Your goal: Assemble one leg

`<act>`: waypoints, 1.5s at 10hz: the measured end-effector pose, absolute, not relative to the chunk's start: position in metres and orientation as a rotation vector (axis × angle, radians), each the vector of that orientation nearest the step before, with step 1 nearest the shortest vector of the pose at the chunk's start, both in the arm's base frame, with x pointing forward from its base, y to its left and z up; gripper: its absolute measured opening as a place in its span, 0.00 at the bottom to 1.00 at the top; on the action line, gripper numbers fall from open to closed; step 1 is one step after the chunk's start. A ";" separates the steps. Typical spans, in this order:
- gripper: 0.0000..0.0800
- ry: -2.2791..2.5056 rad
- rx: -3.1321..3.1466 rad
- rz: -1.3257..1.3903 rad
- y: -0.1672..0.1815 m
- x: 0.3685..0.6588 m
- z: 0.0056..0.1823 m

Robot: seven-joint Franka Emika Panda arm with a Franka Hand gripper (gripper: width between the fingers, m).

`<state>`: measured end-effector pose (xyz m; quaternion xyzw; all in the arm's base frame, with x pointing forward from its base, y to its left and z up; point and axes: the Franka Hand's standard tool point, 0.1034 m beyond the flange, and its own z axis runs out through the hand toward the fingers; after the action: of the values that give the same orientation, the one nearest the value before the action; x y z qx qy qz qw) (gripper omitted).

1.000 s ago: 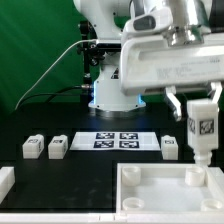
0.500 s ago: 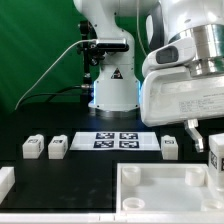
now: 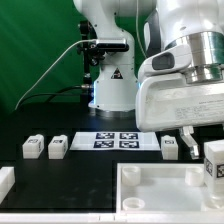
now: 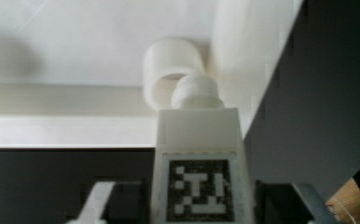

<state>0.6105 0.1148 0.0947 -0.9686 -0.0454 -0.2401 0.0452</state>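
Note:
My gripper (image 3: 212, 150) is shut on a white leg (image 3: 214, 162) with a black-and-white tag, held upright at the exterior view's right edge, just above the near right corner of the large white panel (image 3: 160, 190). In the wrist view the held leg (image 4: 200, 150) stands between my fingers (image 4: 109, 200), its rounded tip close to the recessed corner hole of the panel (image 4: 88, 105). Three other legs lie on the black table: two at the exterior view's left (image 3: 33, 147) (image 3: 57, 147) and one by the marker board's right end (image 3: 170, 146).
The marker board (image 3: 117, 141) lies at the table's middle in front of the robot base (image 3: 110, 95). A white part (image 3: 5, 180) sits at the exterior view's lower left edge. A green curtain hangs behind.
The arm has swung toward the exterior view's right and lowered, carrying the leg from over the panel's far right corner to its near right corner.

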 end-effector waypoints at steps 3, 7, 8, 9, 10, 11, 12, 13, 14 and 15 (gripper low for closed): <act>0.36 -0.146 -2.957 -0.761 0.112 0.608 0.085; 0.36 -0.146 -2.935 -0.858 0.115 0.608 0.079; 0.36 -0.109 -2.931 -0.928 0.118 0.608 0.078; 0.36 -0.087 -2.944 -0.926 0.119 0.609 0.078; 0.36 -0.048 -2.958 -0.933 0.119 0.608 0.078; 0.36 -0.053 -2.959 -0.935 0.120 0.608 0.078; 0.42 -0.052 -2.964 -0.918 0.119 0.607 0.077; 0.42 -0.052 -2.968 -0.902 0.119 0.606 0.075; 0.68 -0.052 -2.968 -0.901 0.119 0.606 0.075; 0.79 -0.052 -2.968 -0.901 0.119 0.606 0.075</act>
<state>0.6056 0.1192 0.0750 -0.9566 -0.0169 -0.2904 0.0195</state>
